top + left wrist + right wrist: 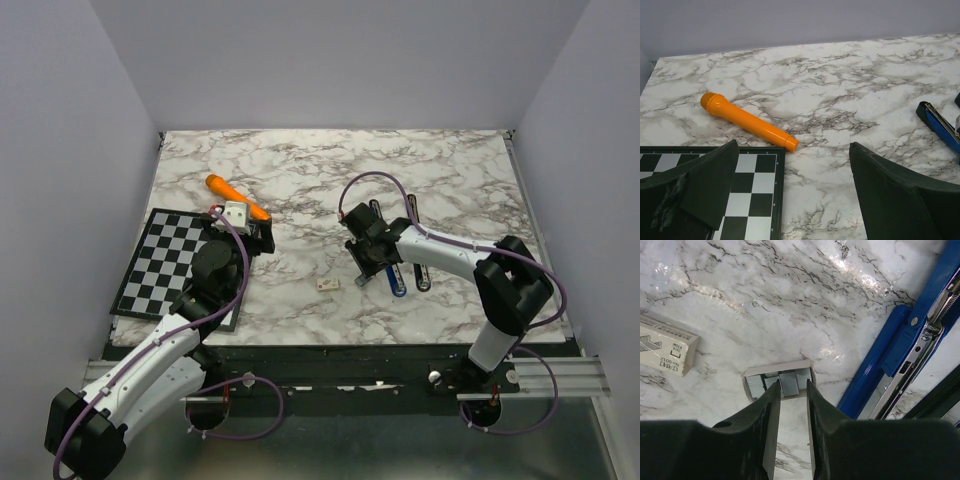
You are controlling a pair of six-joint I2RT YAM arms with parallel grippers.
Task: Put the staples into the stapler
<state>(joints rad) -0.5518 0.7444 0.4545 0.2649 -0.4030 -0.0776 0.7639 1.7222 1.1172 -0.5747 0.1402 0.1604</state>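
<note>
Staples (789, 382) lie in a crosswise row; opened stapler (880, 365) slants alongside

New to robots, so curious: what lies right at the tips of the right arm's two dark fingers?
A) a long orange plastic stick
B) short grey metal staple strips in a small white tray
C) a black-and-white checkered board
B: the right wrist view shows the right gripper poised right at the grey staple strips in their white tray.
</note>
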